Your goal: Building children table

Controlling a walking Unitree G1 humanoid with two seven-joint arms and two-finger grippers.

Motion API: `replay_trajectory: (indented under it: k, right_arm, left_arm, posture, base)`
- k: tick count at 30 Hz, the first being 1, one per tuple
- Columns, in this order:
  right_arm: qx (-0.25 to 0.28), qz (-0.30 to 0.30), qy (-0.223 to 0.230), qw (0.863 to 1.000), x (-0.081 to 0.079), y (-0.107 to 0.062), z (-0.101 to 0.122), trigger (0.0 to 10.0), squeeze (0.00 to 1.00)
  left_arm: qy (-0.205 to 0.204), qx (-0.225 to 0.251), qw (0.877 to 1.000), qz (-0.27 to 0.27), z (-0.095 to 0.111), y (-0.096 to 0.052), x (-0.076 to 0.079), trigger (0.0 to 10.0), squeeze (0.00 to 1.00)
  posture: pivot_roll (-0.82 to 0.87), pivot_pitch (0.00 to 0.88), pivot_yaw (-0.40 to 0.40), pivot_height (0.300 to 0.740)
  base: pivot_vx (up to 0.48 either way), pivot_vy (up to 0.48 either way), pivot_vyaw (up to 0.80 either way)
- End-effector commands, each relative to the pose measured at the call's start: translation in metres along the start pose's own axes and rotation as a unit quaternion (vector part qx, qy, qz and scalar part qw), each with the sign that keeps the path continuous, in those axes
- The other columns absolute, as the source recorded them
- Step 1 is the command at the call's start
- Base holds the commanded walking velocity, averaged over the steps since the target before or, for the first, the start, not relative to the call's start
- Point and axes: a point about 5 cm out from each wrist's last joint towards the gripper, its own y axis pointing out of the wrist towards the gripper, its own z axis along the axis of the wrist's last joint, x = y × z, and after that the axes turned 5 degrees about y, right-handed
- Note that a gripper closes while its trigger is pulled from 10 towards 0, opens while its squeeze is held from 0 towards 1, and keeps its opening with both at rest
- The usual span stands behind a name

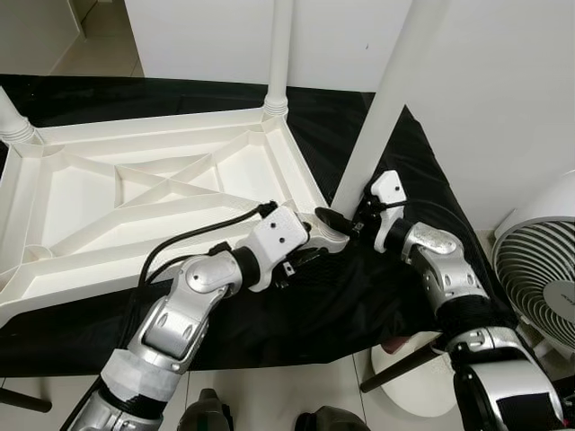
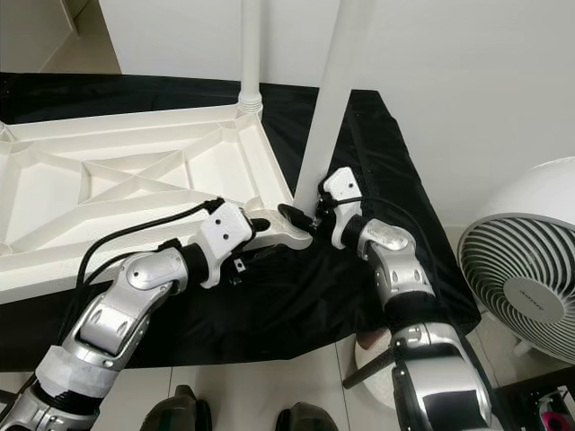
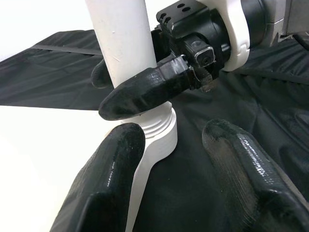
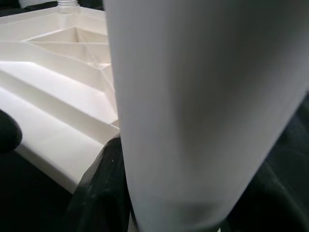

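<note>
The white table top [image 1: 135, 193] lies upside down on a black cloth [image 1: 359, 296]. Two legs already stand in its far corners. The right gripper [image 2: 310, 211] is clamped around a third white leg [image 1: 382, 117], tilted at the near corner socket [image 3: 157, 133]. The left gripper [image 3: 188, 159] waits beside it, fingers apart (touching nothing). Next, I think, the leg must be straightened and twisted in.

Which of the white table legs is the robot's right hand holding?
The near-corner leg, leaning toward the right. The right hand clasps it just above its socket; the other upright legs stand untouched at the far corners.
</note>
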Motion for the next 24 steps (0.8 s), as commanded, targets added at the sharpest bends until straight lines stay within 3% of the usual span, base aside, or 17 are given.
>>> replay_trajectory:
  k: [1, 3, 4, 7, 9, 11, 13, 15, 16, 22, 23, 24]
  right_arm:
    - [-0.001, -0.026, 0.026, 0.999, -0.003, -0.001, -0.005, 10.0, 0.0]
    - [0.012, -0.108, 0.057, 0.992, -0.007, 0.0, -0.002, 10.0, 0.0]
    - [0.012, -0.108, 0.057, 0.992, -0.007, 0.0, -0.002, 10.0, 0.0]
    - [0.003, -0.206, 0.084, 0.975, -0.016, -0.001, -0.005, 10.0, 0.0]
    - [0.003, -0.206, 0.084, 0.975, -0.016, -0.001, -0.005, 10.0, 0.0]
    - [-0.003, -0.262, 0.104, 0.959, -0.025, -0.002, -0.011, 10.0, 0.0]
    - [-0.003, -0.262, 0.104, 0.959, -0.025, -0.002, -0.011, 10.0, 0.0]
    - [-0.003, -0.35, 0.118, 0.929, -0.036, -0.003, -0.015, 10.0, 0.0]
    - [-0.002, -0.368, 0.116, 0.922, -0.041, -0.003, -0.015, 10.0, 0.0]
    - [-0.001, -0.356, 0.099, 0.929, -0.047, -0.002, -0.008, 10.0, 0.0]
    - [0.001, -0.349, 0.104, 0.931, -0.047, -0.004, -0.007, 10.0, 0.98]
    - [0.001, -0.349, 0.104, 0.931, -0.047, -0.004, -0.007, 10.0, 0.98]
  left_arm:
    - [0.004, -0.002, 1.0, 0.001, -0.001, 0.003, 0.001, 10.0, 0.0]
    - [0.002, -0.001, 1.0, -0.003, -0.001, 0.003, 0.003, 10.0, 0.0]
    - [0.002, -0.001, 1.0, -0.003, -0.001, 0.003, 0.003, 10.0, 0.0]
    - [0.0, -0.002, 1.0, -0.004, -0.002, 0.003, 0.005, 10.0, 0.0]
    - [0.0, -0.002, 1.0, -0.004, -0.002, 0.003, 0.005, 10.0, 0.0]
    - [-0.002, -0.001, 1.0, -0.004, -0.002, 0.002, 0.006, 10.0, 0.0]
    - [-0.002, -0.001, 1.0, -0.004, -0.002, 0.002, 0.006, 10.0, 0.0]
    - [-0.003, -0.001, 1.0, -0.003, -0.003, 0.003, 0.007, 10.0, 0.0]
    - [-0.005, 0.0, 1.0, -0.003, -0.002, 0.004, 0.009, 10.0, 0.0]
    - [-0.007, 0.001, 1.0, -0.003, -0.002, 0.004, 0.011, 10.0, 0.0]
    - [-0.008, 0.001, 1.0, -0.004, -0.002, 0.003, 0.01, 10.0, 0.0]
    - [-0.008, 0.001, 1.0, -0.004, -0.002, 0.003, 0.01, 10.0, 0.0]
  posture:
    - [-0.01, 0.015, -0.023, 0.74]
    - [-0.01, 0.018, -0.028, 0.74]
    - [-0.01, 0.018, -0.028, 0.74]
    - [-0.01, 0.014, -0.034, 0.74]
    - [-0.01, 0.014, -0.034, 0.74]
    - [-0.01, 0.014, -0.039, 0.74]
    - [-0.01, 0.014, -0.039, 0.74]
    - [-0.01, 0.015, -0.047, 0.74]
    - [-0.01, 0.018, -0.049, 0.74]
    - [-0.01, 0.022, -0.046, 0.74]
    - [-0.02, 0.023, -0.044, 0.74]
    - [-0.02, 0.023, -0.044, 0.74]
  base:
    - [0.0, 0.0, 0.0]
    - [0.0, 0.0, 0.0]
    - [0.0, 0.0, 0.0]
    - [0.0, 0.0, 0.0]
    - [0.0, 0.0, 0.0]
    - [0.0, 0.0, 0.0]
    - [0.0, 0.0, 0.0]
    - [0.0, 0.0, 0.0]
    - [0.0, 0.0, 0.0]
    - [0.0, 0.0, 0.0]
    - [0.0, 0.0, 0.0]
    - [0.0, 0.0, 0.0]
